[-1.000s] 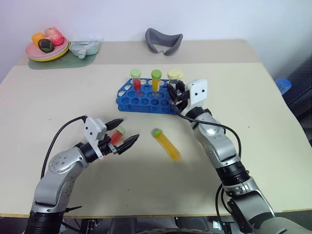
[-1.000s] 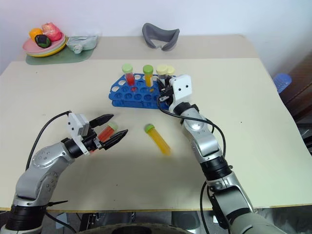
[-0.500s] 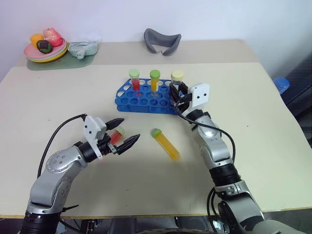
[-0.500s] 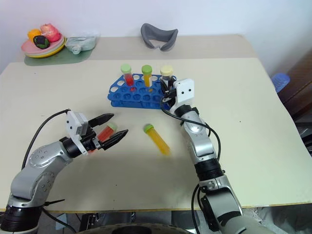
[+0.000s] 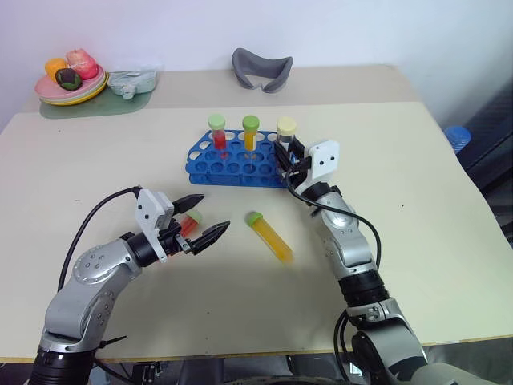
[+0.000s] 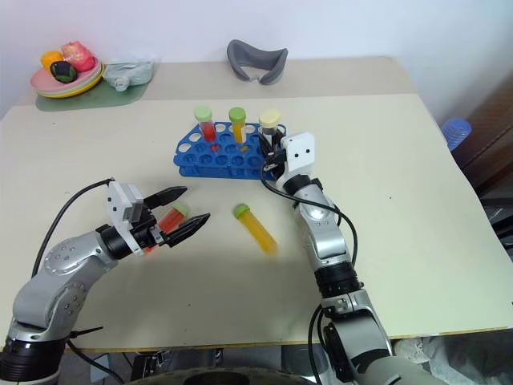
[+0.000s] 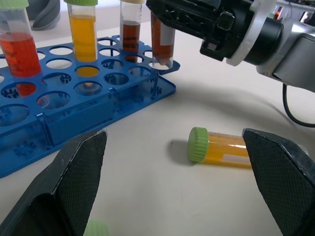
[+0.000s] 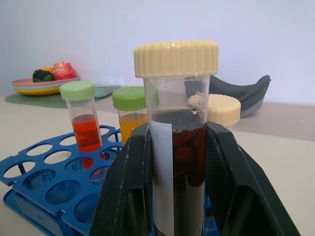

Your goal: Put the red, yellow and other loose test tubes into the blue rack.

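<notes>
While the right gripper (image 5: 286, 154) clamps the brown tube (image 8: 178, 142) upright, its tip sits at the blue rack's (image 5: 210, 165) right-hand corner hole, centre frame.

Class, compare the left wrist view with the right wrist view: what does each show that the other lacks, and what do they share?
Left wrist view: the loose yellow tube lying on its side, ahead of the open left gripper. Right wrist view: the fruit plate and the brown tube's cream cap. Both: the blue rack, its standing red tube and standing yellow tube, and the right gripper shut on the brown tube.
</notes>
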`<state>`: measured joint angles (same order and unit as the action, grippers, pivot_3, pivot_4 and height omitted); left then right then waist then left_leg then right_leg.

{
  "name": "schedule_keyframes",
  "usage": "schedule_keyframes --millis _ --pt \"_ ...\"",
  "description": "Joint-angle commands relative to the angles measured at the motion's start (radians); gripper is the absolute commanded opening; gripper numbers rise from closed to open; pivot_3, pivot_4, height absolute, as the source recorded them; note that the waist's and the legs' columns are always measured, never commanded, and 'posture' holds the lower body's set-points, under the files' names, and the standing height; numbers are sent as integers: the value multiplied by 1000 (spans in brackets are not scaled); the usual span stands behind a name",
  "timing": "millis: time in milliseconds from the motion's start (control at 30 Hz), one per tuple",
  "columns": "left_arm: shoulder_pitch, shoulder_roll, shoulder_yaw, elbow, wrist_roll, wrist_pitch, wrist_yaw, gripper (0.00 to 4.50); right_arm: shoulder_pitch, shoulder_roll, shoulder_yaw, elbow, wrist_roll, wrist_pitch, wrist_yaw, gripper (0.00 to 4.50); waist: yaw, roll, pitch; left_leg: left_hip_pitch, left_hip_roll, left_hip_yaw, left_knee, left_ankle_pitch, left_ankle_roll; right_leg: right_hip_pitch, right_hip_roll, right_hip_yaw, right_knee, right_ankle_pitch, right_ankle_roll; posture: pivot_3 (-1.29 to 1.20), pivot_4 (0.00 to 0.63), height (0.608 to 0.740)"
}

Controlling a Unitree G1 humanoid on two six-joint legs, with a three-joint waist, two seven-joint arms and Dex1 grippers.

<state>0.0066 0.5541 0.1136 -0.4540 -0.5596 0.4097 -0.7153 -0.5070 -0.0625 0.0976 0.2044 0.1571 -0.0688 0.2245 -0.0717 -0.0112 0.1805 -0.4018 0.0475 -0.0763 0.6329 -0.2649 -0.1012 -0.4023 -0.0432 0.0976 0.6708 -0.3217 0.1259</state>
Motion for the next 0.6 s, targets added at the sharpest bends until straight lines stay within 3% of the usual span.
schedule_keyframes --millis 33,267,367,500,600 --pt "1 8 28 -41 -16 -2 5 4500 -26 14 -15 22 -8 -25 8 1044 0 0 0 0 0 0 0 0 0 0 0 0 0 0 0 0 150 740" --pt "3 10 30 -42 -18 -4 8 4500 -27 26 -27 47 -7 -44 28 1044 -1 0 0 0 0 0 0 0 0 0 0 0 0 0 0 0 150 740" --pt "3 11 30 -42 -18 -4 9 4500 -19 26 -35 32 1 -40 42 2244 0 0 0 0 0 0 0 0 0 0 0 0 0 0 0 0 150 740" --pt "5 13 36 -40 -19 -5 11 4500 -10 4 -42 -61 -13 5 35 4291 0 0 0 0 0 0 0 0 0 0 0 0 0 0 0 0 150 740" --pt "16 27 60 -29 -11 -13 7 4500 19 -59 -61 -212 6 125 51 4442 2 0 0 0 0 0 0 0 0 0 0 0 0 0 0 0 150 740"
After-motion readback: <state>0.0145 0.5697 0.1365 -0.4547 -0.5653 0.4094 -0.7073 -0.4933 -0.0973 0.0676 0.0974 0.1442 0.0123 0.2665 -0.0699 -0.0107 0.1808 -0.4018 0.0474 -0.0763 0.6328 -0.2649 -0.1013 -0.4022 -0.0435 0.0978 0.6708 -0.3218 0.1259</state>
